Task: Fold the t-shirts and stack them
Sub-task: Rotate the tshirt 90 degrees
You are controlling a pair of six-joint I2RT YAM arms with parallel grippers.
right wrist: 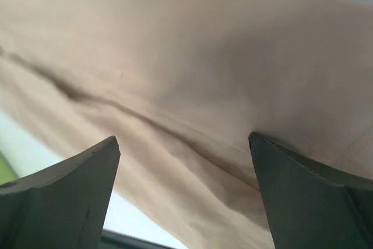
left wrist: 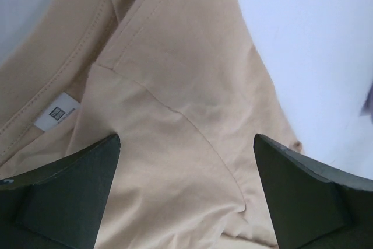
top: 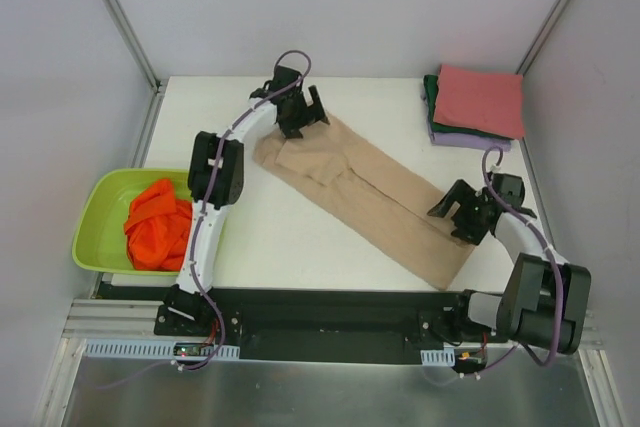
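A beige t-shirt [top: 365, 197] lies folded into a long strip, running diagonally from the far middle to the near right of the table. My left gripper [top: 303, 115] is open just above its collar end, where a white label [left wrist: 57, 112] and the folded cloth [left wrist: 175, 115] show. My right gripper [top: 462, 215] is open over the strip's near right end, the beige cloth [right wrist: 192, 86] filling its view. A pinkish-red shirt [top: 480, 99] tops a folded stack with dark green [top: 431, 97] and lavender [top: 470, 140] ones at the far right. An orange shirt [top: 158, 222] lies crumpled in the basin.
A lime-green plastic basin [top: 100, 209] stands over the table's left edge. Metal frame posts [top: 120, 17] rise at the back corners, with white walls around. A black rail [top: 330, 322] runs along the near edge between the arm bases.
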